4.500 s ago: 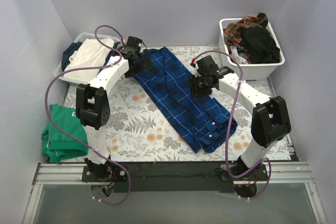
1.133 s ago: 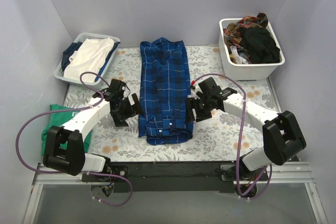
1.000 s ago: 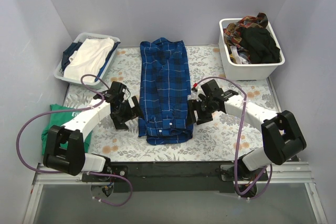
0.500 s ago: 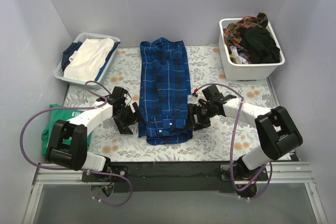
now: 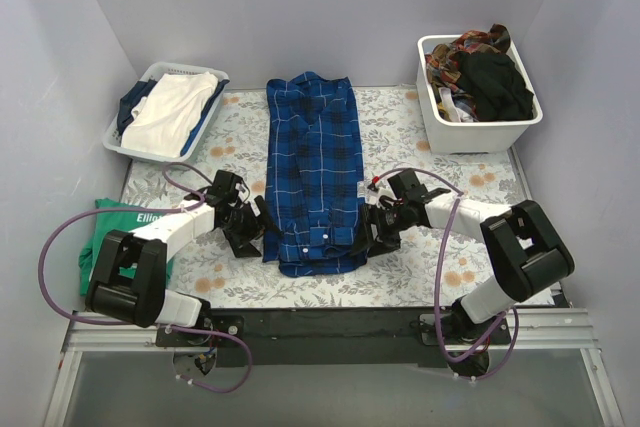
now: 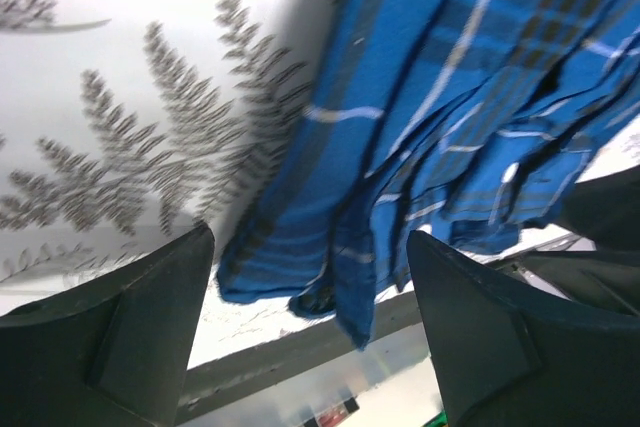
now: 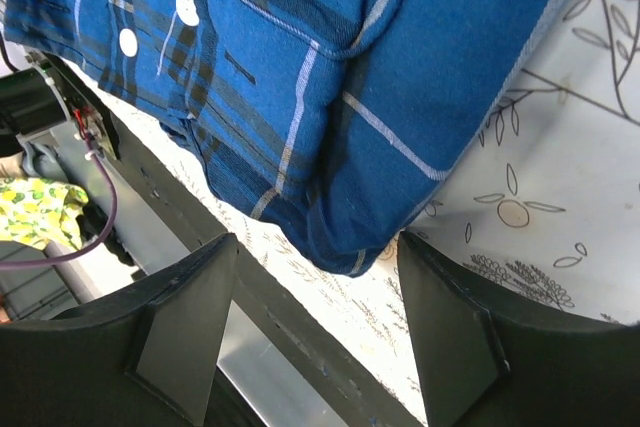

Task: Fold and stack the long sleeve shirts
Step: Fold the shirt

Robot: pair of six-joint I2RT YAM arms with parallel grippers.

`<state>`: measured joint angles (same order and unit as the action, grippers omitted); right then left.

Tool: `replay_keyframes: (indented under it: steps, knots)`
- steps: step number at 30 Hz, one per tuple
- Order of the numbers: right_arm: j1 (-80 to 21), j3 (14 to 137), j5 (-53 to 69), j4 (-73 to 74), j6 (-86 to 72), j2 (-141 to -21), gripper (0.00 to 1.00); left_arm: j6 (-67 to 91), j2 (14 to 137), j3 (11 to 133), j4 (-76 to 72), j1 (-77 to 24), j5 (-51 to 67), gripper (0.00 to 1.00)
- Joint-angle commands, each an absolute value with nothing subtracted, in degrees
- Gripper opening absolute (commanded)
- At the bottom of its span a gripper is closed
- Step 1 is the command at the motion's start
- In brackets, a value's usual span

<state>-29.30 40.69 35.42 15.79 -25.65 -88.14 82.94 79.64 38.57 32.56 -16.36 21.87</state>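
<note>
One long sleeve shirt (image 5: 310, 162), dark blue plaid with thin white lines, lies folded in a long strip down the middle of the floral cloth (image 5: 420, 267). My left gripper (image 5: 260, 233) sits low at the shirt's near left corner, jaws open. In the left wrist view that hem corner (image 6: 330, 267) hangs between the spread fingers (image 6: 130, 337) without being pinched. My right gripper (image 5: 371, 233) is at the near right corner, also open. In the right wrist view the buttoned corner (image 7: 330, 147) lies just ahead of the gap of the right gripper (image 7: 315, 322).
A white bin (image 5: 500, 132) heaped with dark and patterned clothes stands at the back right. A shallow tray (image 5: 118, 145) with white and navy garments is at the back left. A green garment (image 5: 112, 252) lies at the left edge. A black rail (image 5: 320, 332) borders the near side.
The shirt lay slantwise earlier; it now lies straight. Over the last second both grippers moved down and inward to its near corners, and the left jaws narrowed a little.
</note>
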Motion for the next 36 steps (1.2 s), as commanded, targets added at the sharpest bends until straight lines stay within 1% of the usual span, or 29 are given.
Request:
replay_keyframes:
  steps: [1,4,9,10,12,13,16,17,19,20,21,22,25,26,27,28,33,36]
  knots:
    - [-29.09,42.0,36.65,13.45,-26.54,-89.03,0.73,84.02,78.05,37.79,27.51,-16.7,23.38,0.79]
    - [-29.09,43.06,36.21,13.19,-26.89,-89.65,0.72,82.1,79.71,37.44,29.61,-16.79,22.94,0.78]
    - [-29.09,43.24,36.56,13.18,-26.89,-90.0,0.69,79.46,79.63,36.22,32.25,-16.7,22.5,0.7]
    - [-29.09,43.16,36.56,13.1,-26.89,-89.91,0.67,79.28,79.54,35.95,32.26,-16.7,22.59,0.66]
    - [-29.18,42.72,36.82,12.75,-26.81,-89.91,0.65,79.28,79.98,35.42,31.64,-16.7,23.55,0.61]
    - [-29.09,42.8,37.0,12.66,-26.89,-90.09,0.63,79.36,80.33,35.51,31.29,-16.79,23.9,0.56]
    - [-29.09,43.24,36.91,12.57,-26.89,-90.61,0.59,79.98,82.17,36.3,30.59,-16.7,25.05,0.49]
    - [-29.09,43.33,37.0,12.48,-26.89,-90.7,0.59,80.07,82.79,36.65,30.15,-16.7,25.22,0.42]
    - [-29.09,44.12,36.91,12.39,-26.89,-90.88,0.56,79.98,83.23,37.52,30.06,-16.7,25.14,0.35]
    - [-29.09,44.47,36.91,12.39,-26.89,-90.88,0.56,79.89,83.32,37.79,30.06,-16.79,25.14,0.33]
    - [-29.09,44.91,36.91,12.39,-26.89,-90.88,0.56,79.63,83.67,38.05,30.15,-16.7,25.05,0.33]
    - [-29.09,45.17,36.91,12.39,-26.89,-90.88,0.61,79.54,83.76,38.14,30.23,-16.7,24.87,0.33]
    - [-29.09,45.44,37.0,11.96,-26.9,-90.27,0.71,79.45,83.93,38.15,30.24,-16.7,24.79,0.38]
    - [-29.09,45.35,37.18,11.69,-26.89,-90.09,0.72,79.45,84.02,38.06,30.23,-16.7,24.7,0.4]
    - [-29.09,45.44,37.35,11.43,-26.98,-89.91,0.73,79.45,84.28,38.06,30.23,-16.7,24.61,0.45]
    - [-29.09,45.79,37.35,11.51,-26.98,-90.17,0.74,79.37,84.46,37.97,30.23,-16.7,24.7,0.46]
    - [-29.18,47.37,37.18,11.6,-27.51,-93.24,0.74,79.19,85.16,37.97,29.97,-16.96,24.52,0.47]
    - [-29.09,47.37,37.0,11.95,-27.69,-94.39,0.71,79.01,85.87,37.88,29.8,-17.14,24.87,0.43]
